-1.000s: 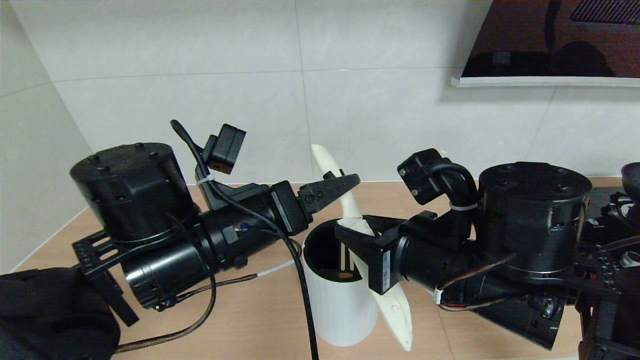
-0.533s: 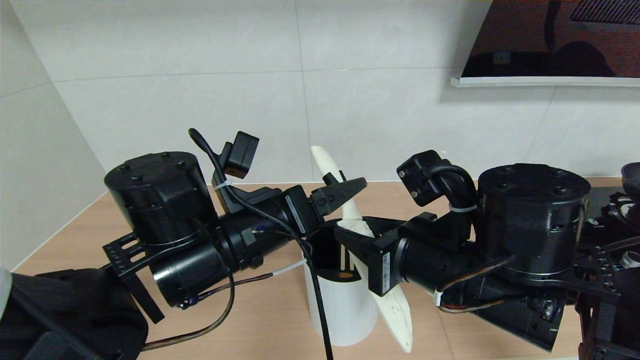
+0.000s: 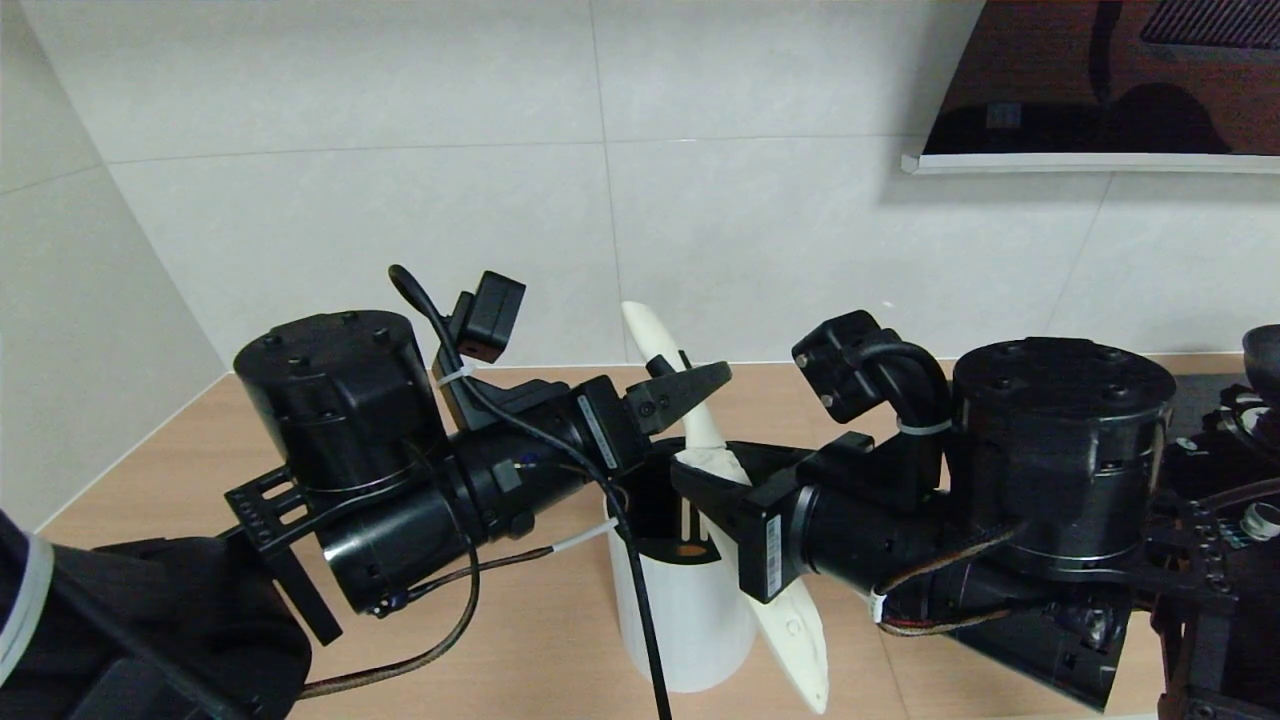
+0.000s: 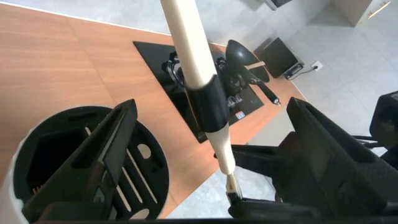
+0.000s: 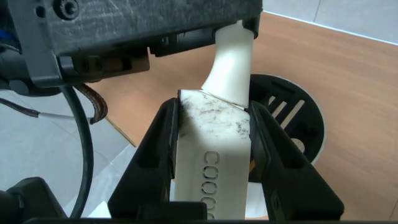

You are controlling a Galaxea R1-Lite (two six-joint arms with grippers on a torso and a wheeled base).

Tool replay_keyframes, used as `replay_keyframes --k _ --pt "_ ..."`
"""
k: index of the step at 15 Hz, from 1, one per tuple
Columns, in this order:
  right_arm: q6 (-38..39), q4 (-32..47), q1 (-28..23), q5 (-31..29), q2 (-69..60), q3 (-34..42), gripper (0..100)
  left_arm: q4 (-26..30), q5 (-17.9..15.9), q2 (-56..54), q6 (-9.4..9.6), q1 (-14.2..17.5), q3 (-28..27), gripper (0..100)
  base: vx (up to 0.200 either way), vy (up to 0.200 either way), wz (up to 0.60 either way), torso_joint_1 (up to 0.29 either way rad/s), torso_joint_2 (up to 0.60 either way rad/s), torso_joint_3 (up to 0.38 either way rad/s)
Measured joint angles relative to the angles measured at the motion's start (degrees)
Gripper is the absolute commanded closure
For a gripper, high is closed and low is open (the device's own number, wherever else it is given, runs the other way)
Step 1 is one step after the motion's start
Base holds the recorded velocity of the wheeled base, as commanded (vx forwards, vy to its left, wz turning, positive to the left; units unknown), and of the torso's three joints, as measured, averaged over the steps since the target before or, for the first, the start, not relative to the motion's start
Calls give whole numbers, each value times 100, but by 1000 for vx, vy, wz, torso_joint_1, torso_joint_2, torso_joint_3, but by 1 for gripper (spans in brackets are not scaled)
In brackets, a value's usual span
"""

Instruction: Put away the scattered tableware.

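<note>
A cream spatula (image 3: 795, 620) stands tilted over a white utensil holder (image 3: 680, 600) with a black slotted insert, on the wooden counter. My right gripper (image 3: 700, 470) is shut on the spatula's wide blade, just above the holder's rim. The right wrist view shows both fingers clamping the spatula (image 5: 213, 149), with the holder (image 5: 292, 118) below. My left gripper (image 3: 690, 385) is up at the spatula's handle, open. In the left wrist view the handle (image 4: 186, 50) passes between its two spread fingers (image 4: 106, 155) without touching either, and the holder (image 4: 56, 155) lies beneath.
A black cooktop (image 4: 186, 81) carrying a dark pan (image 4: 239, 59) sits further along the counter (image 3: 480, 620) on the right. A dark range hood (image 3: 1100, 90) hangs at the upper right. Tiled walls close off the back and left.
My left arm has moved right and slightly down, bringing its open gripper closer around the spatula's handle. The right gripper and spatula have barely moved.
</note>
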Motion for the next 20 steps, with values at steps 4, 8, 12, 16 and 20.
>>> replay_keyframes --k 4,8,12,16,20 --pt "0 16 -7 0 -5 2 100 -11 -5 24 0 -2 11 100 0 0 0 0 0 0" --pt "2 2 -5 -5 -5 2 100 -2 0 29 0 0 17 100 0 0 0 0 0 0" --pt "-6 2 -2 -16 -7 -2 100 1 0 27 2 0 17 100 0 0 0 0 0 0" --pt "-6 2 -5 -22 -5 -2 0 12 2 2 2 -2 26 100 0 0 0 0 0 0" --pt "-9 2 -5 -32 -7 -2 0 11 6 -39 2 -55 28 100 0 0 0 0 0 0"
